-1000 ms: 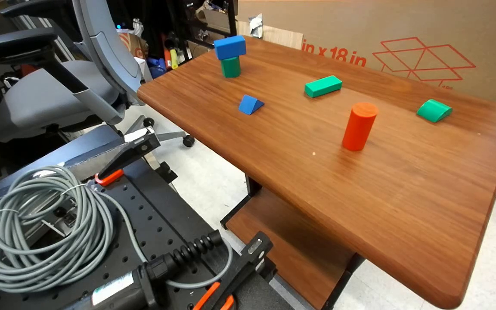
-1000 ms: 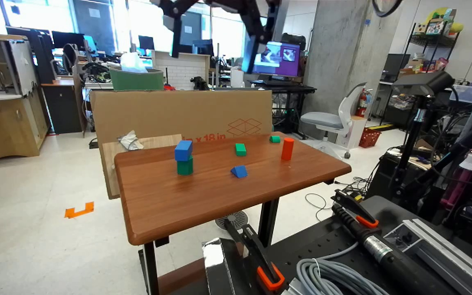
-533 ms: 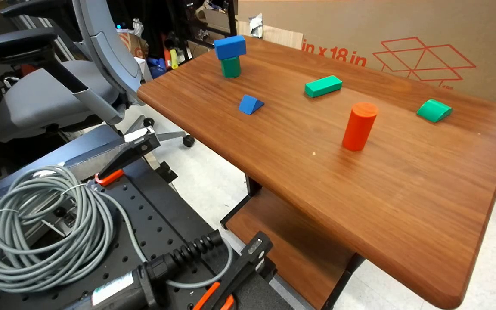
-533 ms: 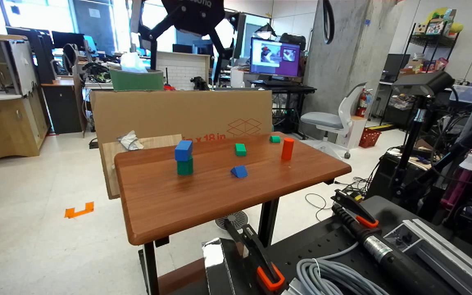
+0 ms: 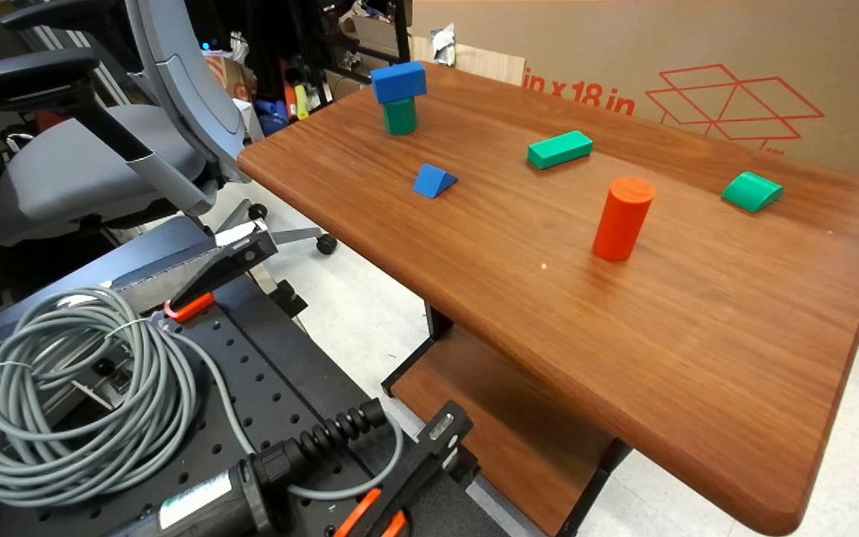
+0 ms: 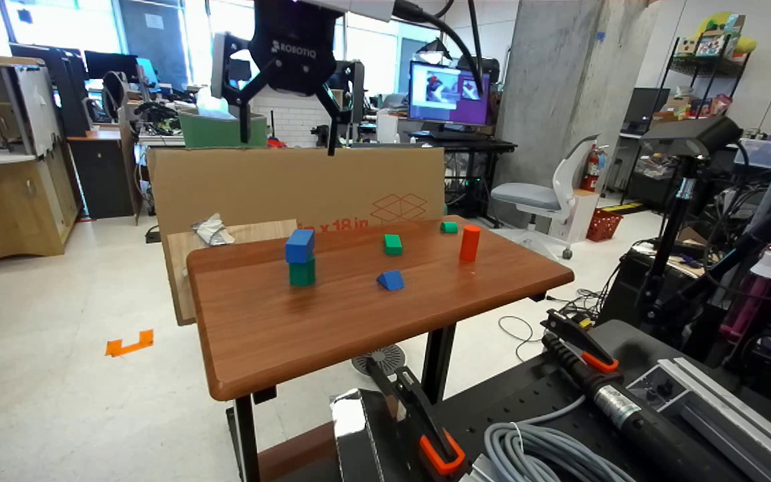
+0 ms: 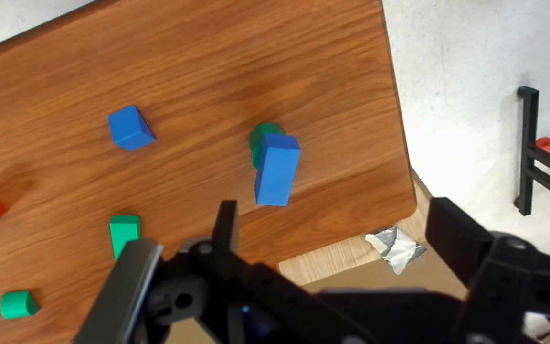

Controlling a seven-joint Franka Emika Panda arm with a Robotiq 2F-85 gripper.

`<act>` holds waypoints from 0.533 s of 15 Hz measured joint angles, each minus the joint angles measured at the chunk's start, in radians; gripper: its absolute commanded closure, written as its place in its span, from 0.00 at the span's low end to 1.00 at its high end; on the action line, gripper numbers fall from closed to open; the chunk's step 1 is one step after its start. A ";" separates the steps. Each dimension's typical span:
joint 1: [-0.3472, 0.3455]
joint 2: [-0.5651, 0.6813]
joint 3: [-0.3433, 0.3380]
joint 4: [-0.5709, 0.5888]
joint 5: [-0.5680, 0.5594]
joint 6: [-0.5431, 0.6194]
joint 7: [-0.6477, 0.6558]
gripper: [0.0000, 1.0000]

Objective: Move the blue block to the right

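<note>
"Where's the blue block (image 6: 300, 246) sitting?"

"It's resting on top of a green block (image 6: 302, 273), toward the left of the worktop (image 6: 258, 335) in both exterior views."

"What are the fingers (image 7: 454, 239) doing?"

"They're hanging well above it, standing wide apart and holding nothing."

"So which step are we seeing?"

"I'm judging it the approach; no lifting is happening yet."

"What's the next move calling for?"

"Lining up over the blue block, then going down and gripping without toppling the green one. After that I'm expecting a carry rightward, toward the side where the blue wedge (image 6: 391, 280) is lying."
</note>
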State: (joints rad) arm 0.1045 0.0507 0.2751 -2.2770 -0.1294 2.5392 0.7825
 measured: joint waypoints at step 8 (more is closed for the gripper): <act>0.069 0.179 -0.108 0.134 -0.007 -0.004 0.031 0.00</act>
State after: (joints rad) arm 0.1735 0.2300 0.1669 -2.1429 -0.1363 2.5356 0.8135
